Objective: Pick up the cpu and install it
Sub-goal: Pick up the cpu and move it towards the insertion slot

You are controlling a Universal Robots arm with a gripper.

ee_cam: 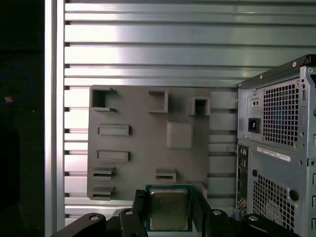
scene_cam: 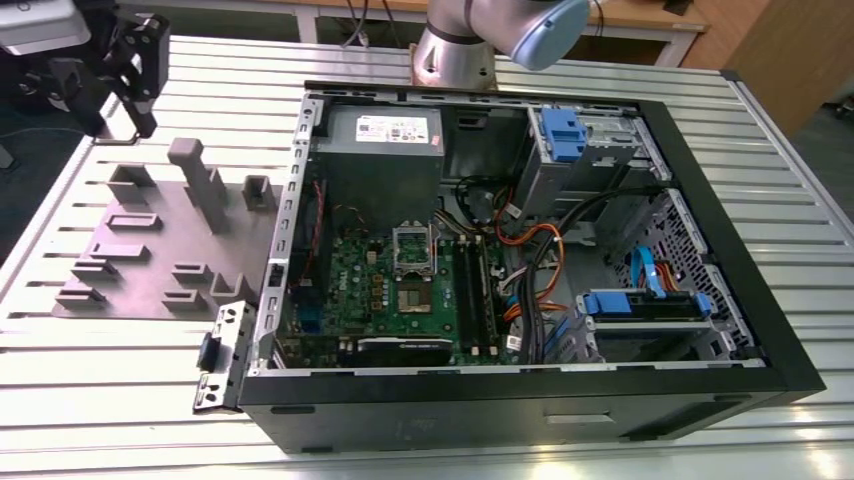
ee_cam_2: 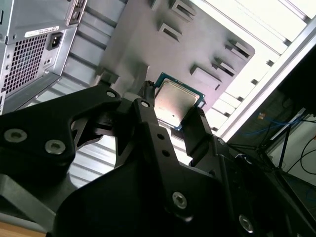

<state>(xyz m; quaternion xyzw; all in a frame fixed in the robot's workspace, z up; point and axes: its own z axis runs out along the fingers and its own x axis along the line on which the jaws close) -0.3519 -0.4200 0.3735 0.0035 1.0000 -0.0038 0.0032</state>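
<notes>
Gripper [ee_cam: 169, 205] is clamped narrow, its black fingers [ee_cam: 139, 203] pinching the cpu [ee_cam: 169, 213] by two opposite edges, with the dull silver top on show in both wrist views. Beyond the chip lies the grey fixture plate [ee_cam: 143, 143] with its raised blocks. Just beside the plate stands the open computer case [scene_cam: 534, 250], on the slatted metal table [scene_cam: 747, 120].

1. We see the gripper [ee_cam_2: 173, 111] clamping the cpu [ee_cam_2: 178, 100] between its two black fingers [ee_cam_2: 148, 123].
2. Beyond the fingertips lies the grey fixture plate [ee_cam_2: 143, 44].
3. Beside the gripper, we note the computer case [ee_cam_2: 29, 49].
</notes>
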